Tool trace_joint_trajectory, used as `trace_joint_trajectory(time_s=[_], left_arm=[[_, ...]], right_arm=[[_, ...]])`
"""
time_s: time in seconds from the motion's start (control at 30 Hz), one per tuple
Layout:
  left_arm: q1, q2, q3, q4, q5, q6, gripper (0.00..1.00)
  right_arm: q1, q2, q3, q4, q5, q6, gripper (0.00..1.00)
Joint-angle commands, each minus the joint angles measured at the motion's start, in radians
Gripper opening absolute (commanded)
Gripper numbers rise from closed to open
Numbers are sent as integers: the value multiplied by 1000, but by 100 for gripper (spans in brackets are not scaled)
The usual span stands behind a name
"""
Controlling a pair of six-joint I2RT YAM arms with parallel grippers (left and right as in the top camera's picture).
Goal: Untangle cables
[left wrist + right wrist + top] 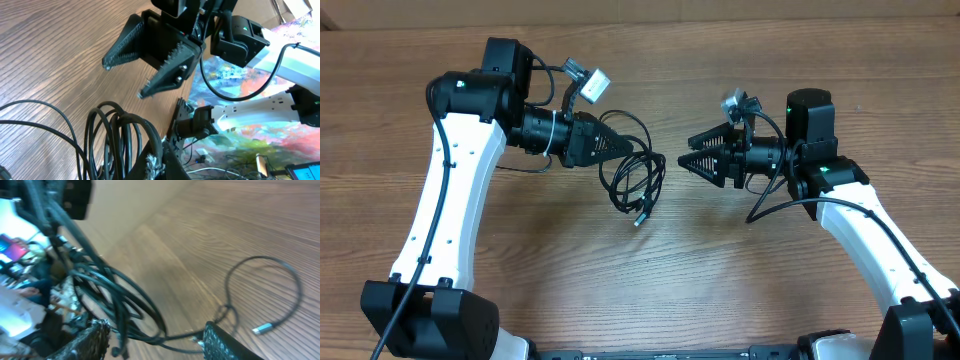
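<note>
The cables (635,182) are thin black cords in loose loops at the middle of the table, with a silvery plug tip (640,217) at the near end. My left gripper (638,150) is shut on the top of the bundle. The loops fill the bottom of the left wrist view (112,142). My right gripper (688,155) is open, just right of the bundle and facing it. In the right wrist view the cables (125,305) lie between its two spread fingers (155,340), and a plug tip (262,329) hangs in the air to the right.
The wooden table (650,290) runs under both arms. The open right gripper (150,55) shows close ahead in the left wrist view. Thick black arm wires run along both white arms.
</note>
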Motion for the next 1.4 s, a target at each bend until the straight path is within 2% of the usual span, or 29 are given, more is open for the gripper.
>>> trace_joint_trajectory(time_s=[0.0,0.23,0.47,0.6,0.7,0.73,0.87,0.93,1.03,1.1,1.2,1.23,1.37], left_arm=[[-10,-27,19,-3,94,51,4],[-19,-27,19,-2,220,99,4],[-42,-27,19,0,238,101,4],[-53,-27,19,14,272,101,4],[-55,-27,19,21,272,101,4],[-55,-27,19,21,272,101,4],[-55,-27,19,24,271,101,4],[-55,-27,19,25,270,101,4],[-55,-27,19,37,246,101,4],[-54,-27,19,49,213,96,4],[-53,-27,19,76,56,41,4],[-53,-27,19,100,-90,-37,4],[-43,-27,19,142,-404,-251,4]], right_arm=[[2,-1,5,9,-108,-8,59],[2,-1,4,10,-122,-9,60],[2,-1,4,37,-232,-9,68],[2,-1,4,71,-293,-9,67],[2,-1,4,77,-300,-8,56],[2,-1,4,76,-300,-7,43],[2,-1,4,72,-301,0,9],[2,-1,4,72,-301,0,4],[2,-1,4,63,-301,0,4],[2,-1,4,46,-300,0,4],[2,-1,4,-8,-288,0,4],[2,-1,4,-67,-235,0,4],[2,-1,4,-256,53,14,4]])
